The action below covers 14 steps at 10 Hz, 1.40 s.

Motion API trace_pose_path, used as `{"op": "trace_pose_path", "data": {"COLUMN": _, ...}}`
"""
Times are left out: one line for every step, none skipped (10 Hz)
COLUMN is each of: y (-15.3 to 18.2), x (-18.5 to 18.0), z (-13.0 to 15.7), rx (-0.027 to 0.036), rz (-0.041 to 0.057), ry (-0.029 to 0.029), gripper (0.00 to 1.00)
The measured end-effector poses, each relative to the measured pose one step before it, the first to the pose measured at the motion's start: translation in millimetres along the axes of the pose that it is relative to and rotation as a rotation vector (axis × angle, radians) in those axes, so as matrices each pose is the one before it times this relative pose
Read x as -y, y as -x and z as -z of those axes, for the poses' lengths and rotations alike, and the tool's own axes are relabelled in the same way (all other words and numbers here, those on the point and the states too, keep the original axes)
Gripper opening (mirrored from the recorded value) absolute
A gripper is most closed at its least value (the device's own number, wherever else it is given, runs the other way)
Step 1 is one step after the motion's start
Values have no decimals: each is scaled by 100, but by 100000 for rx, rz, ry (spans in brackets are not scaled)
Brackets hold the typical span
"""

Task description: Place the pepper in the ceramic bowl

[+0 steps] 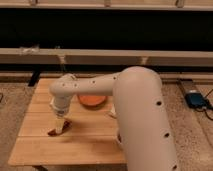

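The step in hand appears to be the pick-up: the small, slim, dark red pepper (52, 133) lies on the pale wooden slatted worktop (85, 146) near its front left part, and the robot's pale two-finger hand (59, 125) reaches down to it. The shallow round orange-terracotta ceramic bowl (92, 101) stands further back and to the right of the pepper, apart from it, with nothing to be seen inside from this angle. How far the hand is open, and whether it already has hold of the pepper, cannot be told from this view, since the two blur together where they meet. The bulky white arm (100, 87) comes in from the lower right, runs leftward over the far edge of the bowl, and bends at the wrist so that the hand points steeply down at the worktop, tilted a little toward the front left. By this judgement the task is at an early stage. The next move calls for a firm hold on the thin pepper, a lift clear of the wood, then a short carry back and to the right until it is above the bowl's middle, and a low release so that it does not bounce over the shallow rim.
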<state>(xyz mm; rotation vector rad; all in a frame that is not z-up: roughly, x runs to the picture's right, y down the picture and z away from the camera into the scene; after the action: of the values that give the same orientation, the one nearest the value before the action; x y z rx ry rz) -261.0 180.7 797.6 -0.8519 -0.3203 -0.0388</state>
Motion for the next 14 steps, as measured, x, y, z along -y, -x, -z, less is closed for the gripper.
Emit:
{"op": "trace_pose_path", "data": {"y": -385, "x": 114, "z": -626, "rx": -4152, "rz": -1612, "ry": 594, "gripper": 80}}
{"op": "trace_pose_path", "data": {"y": -311, "x": 47, "z": -557, "rx": -3763, "rz": -1273, "ry": 853, "gripper": 80}}
{"op": "trace_pose_path", "data": {"y": 73, "x": -85, "z": -423, "rx": -2273, "rz": -269, "ry": 517, "gripper": 80}}
{"op": "trace_pose_path", "data": {"y": 113, "x": -95, "z": -347, "rx": -2304, "rz": -709, "ry": 112, "gripper": 80}}
{"op": "trace_pose_path", "data": {"y": -369, "x": -169, "z": -486, "rx": -3426, "rz": -2244, "ry": -622, "gripper": 80}}
{"op": "trace_pose_path", "data": {"y": -116, "x": -211, "z": -22, "rx": -1860, "rz": -1527, "ry": -1237, "gripper": 80}}
{"op": "trace_pose_path", "data": {"y": -41, "x": -288, "z": 144, "rx": -2064, "rz": -2338, "ry": -2016, "gripper": 80}}
{"op": "trace_pose_path", "data": {"y": 70, "x": -224, "z": -77, "rx": -1287, "rz": -1017, "ry": -737, "gripper": 80}}
{"op": "trace_pose_path", "data": {"y": 103, "x": -358, "z": -146, "rx": -1492, "rz": -648, "ry": -327, "gripper": 80}}
{"op": "trace_pose_path", "data": {"y": 114, "x": -268, "z": -90, "rx": -1212, "rz": 65, "ry": -72, "gripper": 80}}
{"op": "trace_pose_path", "data": {"y": 1, "x": -237, "z": -109, "rx": -1247, "rz": -166, "ry": 82, "gripper": 80}}
{"op": "trace_pose_path", "data": {"y": -130, "x": -76, "z": -90, "rx": -678, "rz": -397, "ry": 158, "gripper": 80}}
{"op": "trace_pose_path", "data": {"y": -122, "x": -45, "z": -165, "rx": -620, "rz": -240, "ry": 295, "gripper": 80}}
{"op": "trace_pose_path", "data": {"y": 50, "x": -139, "z": -156, "rx": -512, "rz": 30, "ry": 361, "gripper": 80}}
